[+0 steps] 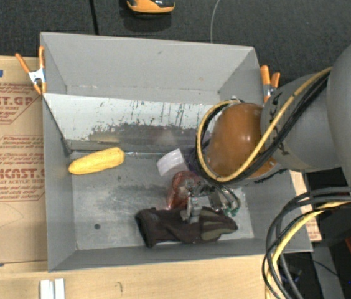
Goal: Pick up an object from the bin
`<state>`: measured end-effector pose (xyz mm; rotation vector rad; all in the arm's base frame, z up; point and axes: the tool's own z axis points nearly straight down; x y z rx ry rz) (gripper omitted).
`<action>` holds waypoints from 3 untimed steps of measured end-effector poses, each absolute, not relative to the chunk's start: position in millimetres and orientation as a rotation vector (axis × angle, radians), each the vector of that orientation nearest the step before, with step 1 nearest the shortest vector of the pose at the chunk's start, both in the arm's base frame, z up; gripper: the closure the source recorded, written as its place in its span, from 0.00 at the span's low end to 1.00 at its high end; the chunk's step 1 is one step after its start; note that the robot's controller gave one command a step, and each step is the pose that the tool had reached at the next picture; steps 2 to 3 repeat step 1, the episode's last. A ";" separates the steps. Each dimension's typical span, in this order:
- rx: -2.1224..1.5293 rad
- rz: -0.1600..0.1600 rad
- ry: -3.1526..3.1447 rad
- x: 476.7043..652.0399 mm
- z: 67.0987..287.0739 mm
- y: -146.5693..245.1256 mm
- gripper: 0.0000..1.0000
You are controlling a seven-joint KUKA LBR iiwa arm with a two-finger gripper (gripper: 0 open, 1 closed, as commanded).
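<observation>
My gripper (195, 207) reaches down at the bin's front right, just under the orange wrist cover. Its metal fingers (193, 202) stand over the upper edge of a dark brown cloth-like thing (175, 227) that lies along the front wall. Right behind the fingers sits a reddish-brown crinkled packet (180, 189). A white slip of plastic or paper (172, 161) lies a little further back, partly under the wrist cover. Nothing shows between the fingers.
A yellow corn-cob-shaped toy (96, 161) lies at the bin's left, near the back wall. The arm and its cables cover the bin's right side.
</observation>
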<state>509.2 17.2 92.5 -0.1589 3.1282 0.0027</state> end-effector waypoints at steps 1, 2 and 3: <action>-0.150 0.000 3.137 532.9 204.7 -11.2 1.00; -0.150 0.000 3.137 532.9 204.7 -11.2 1.00; -0.150 0.000 3.137 532.9 204.7 -11.2 1.00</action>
